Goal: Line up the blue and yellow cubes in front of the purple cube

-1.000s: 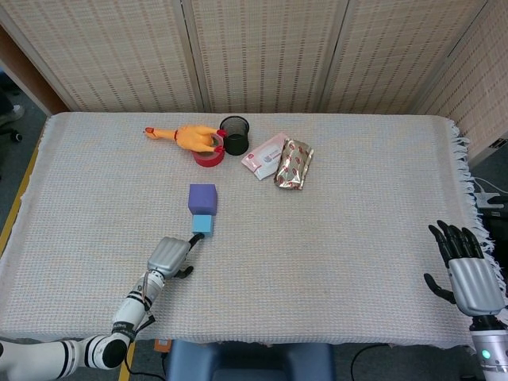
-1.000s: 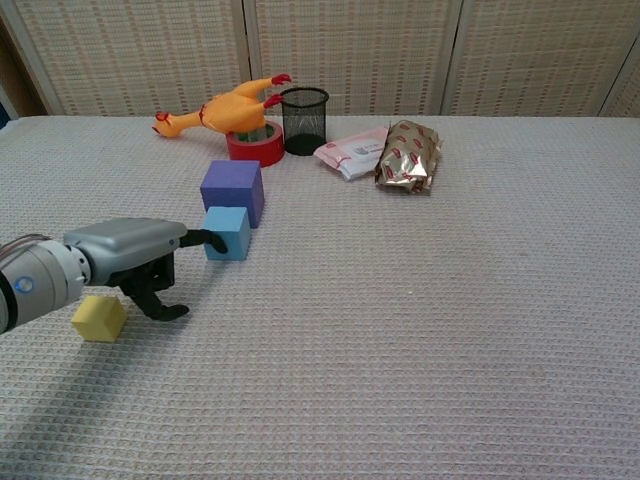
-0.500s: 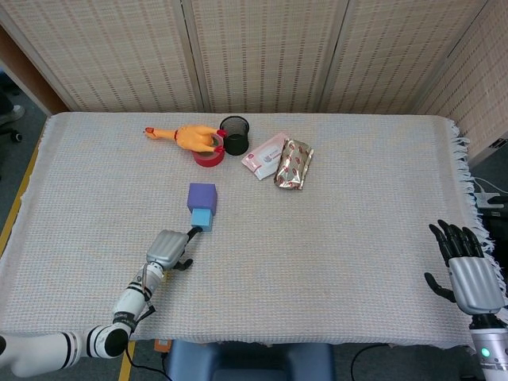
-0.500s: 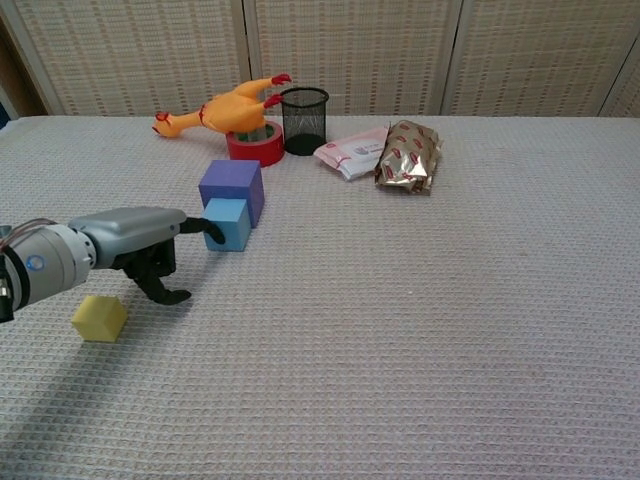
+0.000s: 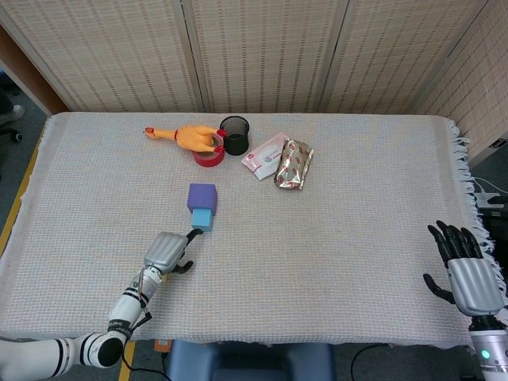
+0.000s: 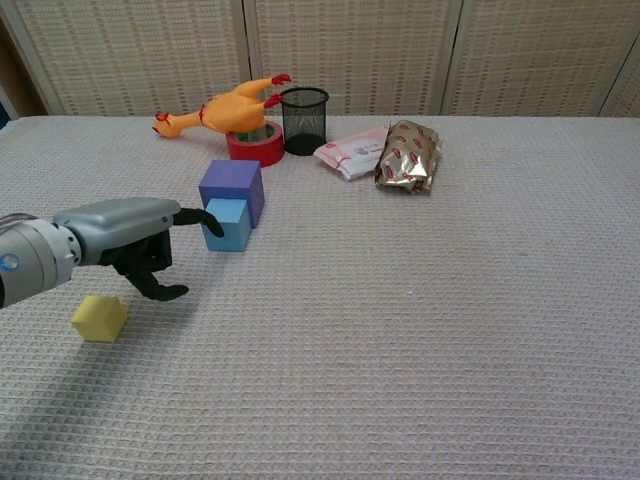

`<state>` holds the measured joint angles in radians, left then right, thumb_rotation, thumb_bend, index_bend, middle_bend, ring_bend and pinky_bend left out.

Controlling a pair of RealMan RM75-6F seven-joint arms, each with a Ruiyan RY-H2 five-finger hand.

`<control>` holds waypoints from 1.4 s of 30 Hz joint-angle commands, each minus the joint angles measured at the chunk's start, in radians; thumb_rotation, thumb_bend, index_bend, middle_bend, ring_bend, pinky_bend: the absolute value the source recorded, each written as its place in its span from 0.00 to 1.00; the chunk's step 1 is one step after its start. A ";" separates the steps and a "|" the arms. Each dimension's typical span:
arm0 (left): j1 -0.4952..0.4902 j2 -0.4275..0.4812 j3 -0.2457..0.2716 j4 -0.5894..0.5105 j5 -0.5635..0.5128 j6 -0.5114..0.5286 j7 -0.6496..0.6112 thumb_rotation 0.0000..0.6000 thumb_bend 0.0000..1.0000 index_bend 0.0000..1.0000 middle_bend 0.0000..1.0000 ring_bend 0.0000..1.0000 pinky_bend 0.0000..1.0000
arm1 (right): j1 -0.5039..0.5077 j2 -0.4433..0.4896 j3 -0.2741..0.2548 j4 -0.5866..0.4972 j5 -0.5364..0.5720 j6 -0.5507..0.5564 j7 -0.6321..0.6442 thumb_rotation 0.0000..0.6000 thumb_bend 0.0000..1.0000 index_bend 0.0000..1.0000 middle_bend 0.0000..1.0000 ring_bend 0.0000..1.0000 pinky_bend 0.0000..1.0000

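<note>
The purple cube [image 5: 202,196] [image 6: 231,185] stands left of the table's middle. The blue cube [image 5: 202,220] [image 6: 228,224] sits right in front of it, touching it. The yellow cube [image 6: 99,317] lies alone near the front left; my left arm hides it in the head view. My left hand [image 5: 167,252] [image 6: 120,232] hovers low, front-left of the blue cube. One finger is stretched out with its tip against the blue cube's near-left side; the others are curled in and hold nothing. My right hand [image 5: 464,266] hovers above the table's right front edge with fingers spread, empty.
At the back stand a rubber chicken [image 5: 186,136] on a red tape roll [image 5: 209,156], a black mesh cup [image 5: 235,135], a white packet [image 5: 264,156] and a foil packet [image 5: 294,164]. The woven cloth [image 5: 357,222] covers the table.
My left hand's outstretched finger nudged the blue cube back against the purple cube, then the hand drew slightly back to the left. The right hand has not moved.
</note>
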<state>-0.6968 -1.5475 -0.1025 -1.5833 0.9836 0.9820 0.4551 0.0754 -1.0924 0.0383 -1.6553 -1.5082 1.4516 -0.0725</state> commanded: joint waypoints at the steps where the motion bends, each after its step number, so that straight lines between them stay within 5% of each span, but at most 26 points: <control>1: 0.045 0.072 0.037 -0.084 0.064 0.054 -0.021 1.00 0.35 0.20 1.00 1.00 1.00 | -0.001 0.002 -0.002 -0.001 -0.005 0.004 0.005 1.00 0.04 0.00 0.00 0.00 0.00; 13: 0.150 0.184 0.138 -0.155 0.146 0.080 -0.117 1.00 0.35 0.22 1.00 1.00 1.00 | -0.009 0.005 -0.012 -0.015 -0.031 0.021 0.006 1.00 0.04 0.00 0.00 0.00 0.00; 42: 0.203 0.079 0.105 0.020 0.204 0.098 -0.158 1.00 0.35 0.49 1.00 1.00 1.00 | -0.010 0.005 -0.013 -0.017 -0.033 0.018 0.001 1.00 0.04 0.00 0.00 0.00 0.00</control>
<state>-0.4942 -1.4685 0.0034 -1.5637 1.1864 1.0796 0.2980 0.0649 -1.0870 0.0253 -1.6725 -1.5408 1.4691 -0.0717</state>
